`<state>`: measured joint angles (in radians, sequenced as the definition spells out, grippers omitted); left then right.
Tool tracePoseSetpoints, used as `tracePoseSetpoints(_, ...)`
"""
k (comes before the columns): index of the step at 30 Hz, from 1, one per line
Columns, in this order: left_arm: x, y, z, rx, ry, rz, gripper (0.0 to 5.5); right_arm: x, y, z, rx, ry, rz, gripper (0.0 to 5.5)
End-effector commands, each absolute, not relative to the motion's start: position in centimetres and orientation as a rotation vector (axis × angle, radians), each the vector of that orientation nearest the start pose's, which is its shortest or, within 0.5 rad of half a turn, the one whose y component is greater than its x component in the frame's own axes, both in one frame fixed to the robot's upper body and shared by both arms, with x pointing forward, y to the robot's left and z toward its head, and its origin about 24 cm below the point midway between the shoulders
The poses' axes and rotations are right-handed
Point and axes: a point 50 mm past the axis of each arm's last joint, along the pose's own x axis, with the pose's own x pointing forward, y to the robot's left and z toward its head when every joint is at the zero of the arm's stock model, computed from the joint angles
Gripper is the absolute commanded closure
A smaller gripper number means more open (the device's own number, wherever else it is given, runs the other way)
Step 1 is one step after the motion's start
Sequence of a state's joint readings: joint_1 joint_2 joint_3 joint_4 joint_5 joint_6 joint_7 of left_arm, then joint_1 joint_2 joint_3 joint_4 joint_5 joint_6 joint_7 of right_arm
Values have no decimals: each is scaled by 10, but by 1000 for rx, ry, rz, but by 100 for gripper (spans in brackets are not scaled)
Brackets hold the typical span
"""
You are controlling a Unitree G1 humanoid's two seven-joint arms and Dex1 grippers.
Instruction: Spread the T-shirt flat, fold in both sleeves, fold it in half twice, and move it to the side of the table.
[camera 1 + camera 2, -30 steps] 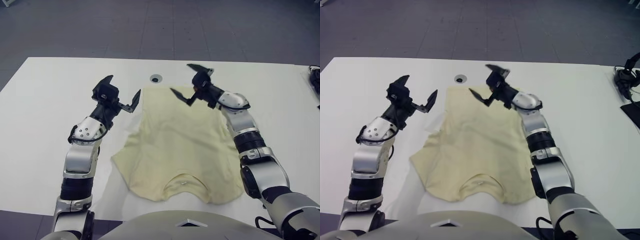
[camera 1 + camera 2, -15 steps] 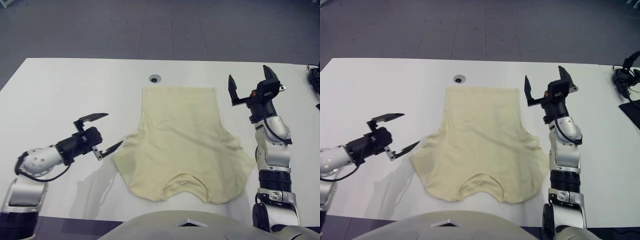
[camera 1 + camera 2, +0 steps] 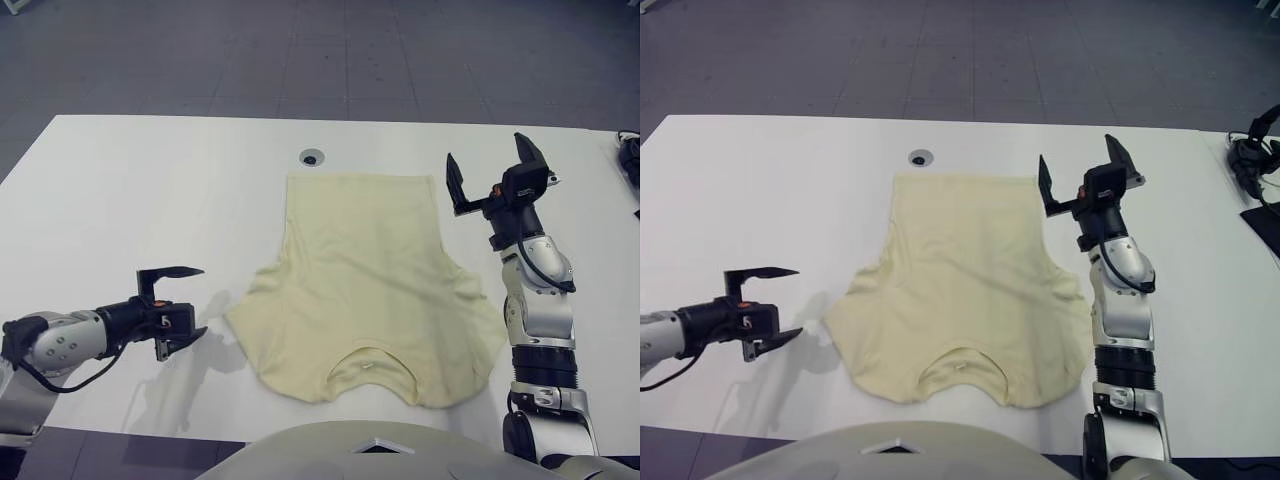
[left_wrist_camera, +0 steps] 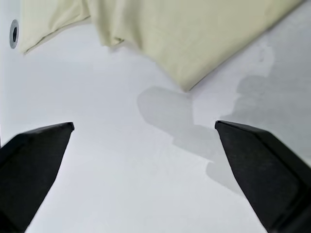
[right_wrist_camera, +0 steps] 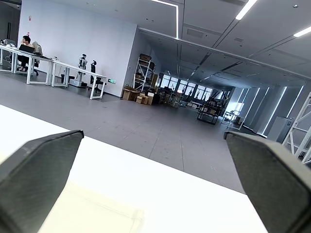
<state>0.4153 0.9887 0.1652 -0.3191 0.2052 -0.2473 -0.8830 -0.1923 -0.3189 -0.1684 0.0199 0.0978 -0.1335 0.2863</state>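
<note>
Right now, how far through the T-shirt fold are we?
Done: the T-shirt lies spread on the table, collar nearest the robot, hem far.
In hand: nothing is gripped. The left gripper, open, sits low beside the left sleeve. The right gripper, open, is raised by the far right hem corner.
Left: both sleeves stick out unfolded, no halving, no move to the side.

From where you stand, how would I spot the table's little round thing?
On the white table lies a pale yellow T-shirt. Just past its far left corner sits a small grey ring with a dark centre, the only round thing set into the tabletop.
</note>
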Motion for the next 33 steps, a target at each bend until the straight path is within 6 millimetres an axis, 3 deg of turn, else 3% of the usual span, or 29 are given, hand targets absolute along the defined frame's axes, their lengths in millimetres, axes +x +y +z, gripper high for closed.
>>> tracePoseSetpoints(1,161,249,80,1198,372,-1063,10,287,-217,122,-298,-316,191,13)
tracePoseSetpoints(12,161,238,50,1203,399,-1060,10,307,-218,118,-335,-307,231,13)
tracePoseSetpoints(30,155,235,54,1233,398,-1087,10,305,-208,118,-400,-338,280,13)
tracePoseSetpoints(33,153,237,55,1238,408,-1084,68,303,-207,118,-409,-337,290,10)
